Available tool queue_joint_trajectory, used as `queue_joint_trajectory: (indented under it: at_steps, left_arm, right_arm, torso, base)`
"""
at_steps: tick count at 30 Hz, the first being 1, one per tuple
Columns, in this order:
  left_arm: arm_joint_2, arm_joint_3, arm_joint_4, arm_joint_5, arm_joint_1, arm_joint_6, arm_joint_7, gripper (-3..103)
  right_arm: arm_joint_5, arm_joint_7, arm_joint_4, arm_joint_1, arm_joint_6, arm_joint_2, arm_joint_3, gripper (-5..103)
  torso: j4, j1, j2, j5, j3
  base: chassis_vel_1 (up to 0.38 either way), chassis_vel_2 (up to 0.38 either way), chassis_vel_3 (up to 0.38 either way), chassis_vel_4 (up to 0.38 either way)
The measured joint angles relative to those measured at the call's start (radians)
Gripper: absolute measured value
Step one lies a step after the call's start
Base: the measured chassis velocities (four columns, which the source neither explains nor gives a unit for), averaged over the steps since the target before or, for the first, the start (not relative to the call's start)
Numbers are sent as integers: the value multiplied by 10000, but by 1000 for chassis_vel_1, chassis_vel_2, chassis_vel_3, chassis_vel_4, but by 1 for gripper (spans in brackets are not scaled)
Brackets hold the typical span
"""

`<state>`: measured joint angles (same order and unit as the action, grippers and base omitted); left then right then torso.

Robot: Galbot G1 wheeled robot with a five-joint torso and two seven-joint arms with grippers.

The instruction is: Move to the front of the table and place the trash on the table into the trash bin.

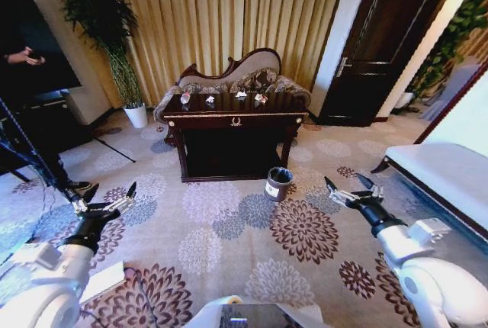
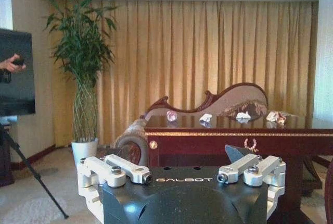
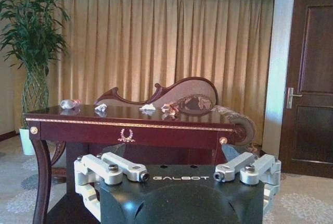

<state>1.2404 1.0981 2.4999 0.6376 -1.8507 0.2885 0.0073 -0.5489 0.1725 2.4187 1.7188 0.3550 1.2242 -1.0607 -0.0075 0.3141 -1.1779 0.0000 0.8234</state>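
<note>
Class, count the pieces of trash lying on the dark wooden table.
4, in a row along the table top: the bottle at its left end, then paper scraps and rightward. More could be hidden at this distance.

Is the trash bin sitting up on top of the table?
No, the trash bin stands on the carpet in front of the table, near its right front leg.

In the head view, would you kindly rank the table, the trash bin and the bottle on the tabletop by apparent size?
1. The table, by far the largest.
2. The trash bin, though it stands nearer the camera.
3. The bottle, smallest and farthest.
</note>
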Motion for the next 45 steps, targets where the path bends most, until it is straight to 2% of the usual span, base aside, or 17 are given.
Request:
queue_joint_trajectory:
  at_steps: [45]
  left_arm:
    - [191,-25,1,-223,-44,5,187,100]
  right_arm:
    - [19,-72,-71,-9,-15,18,-44,100]
  torso:
    - [0,-1,-1,0,-1]
  base:
    - [-2,3,2,-3]
